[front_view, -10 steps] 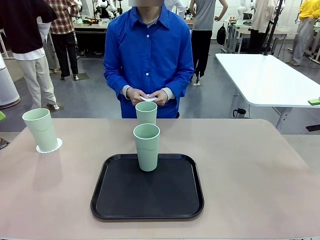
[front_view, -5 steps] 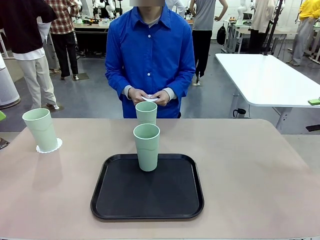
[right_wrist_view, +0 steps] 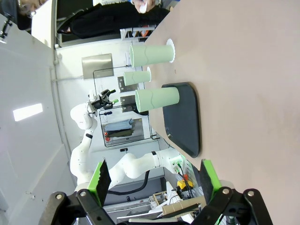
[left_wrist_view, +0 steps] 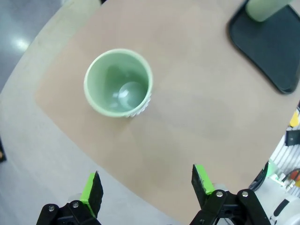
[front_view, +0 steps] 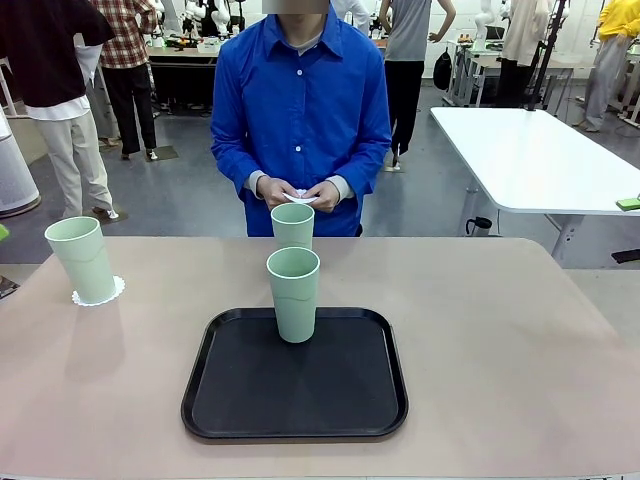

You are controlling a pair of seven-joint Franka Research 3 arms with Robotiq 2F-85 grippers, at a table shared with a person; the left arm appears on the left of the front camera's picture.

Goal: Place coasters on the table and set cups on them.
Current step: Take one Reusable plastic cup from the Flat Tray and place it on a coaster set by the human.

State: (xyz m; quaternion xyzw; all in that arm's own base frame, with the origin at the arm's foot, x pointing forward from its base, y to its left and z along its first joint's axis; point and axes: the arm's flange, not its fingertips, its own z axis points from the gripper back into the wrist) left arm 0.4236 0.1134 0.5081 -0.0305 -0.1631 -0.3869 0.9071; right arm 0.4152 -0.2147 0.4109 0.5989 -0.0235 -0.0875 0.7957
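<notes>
Both grippers are open and empty. The left gripper (left_wrist_view: 147, 180) sits above the table (front_view: 520, 340), looking down into the left cup (front_view: 82, 258). That cup stands upright on a coaster (front_view: 100, 293) near the table's left edge. The right gripper (right_wrist_view: 154, 180) is over bare tabletop, well apart from the cups. The middle cup (front_view: 293, 294) is upright at the far end of the black tray (front_view: 300, 400). The far cup (front_view: 292, 225) is directly behind it, its base hidden. The person's hands (front_view: 298, 190) hold another coaster (front_view: 297, 198) at the far side.
</notes>
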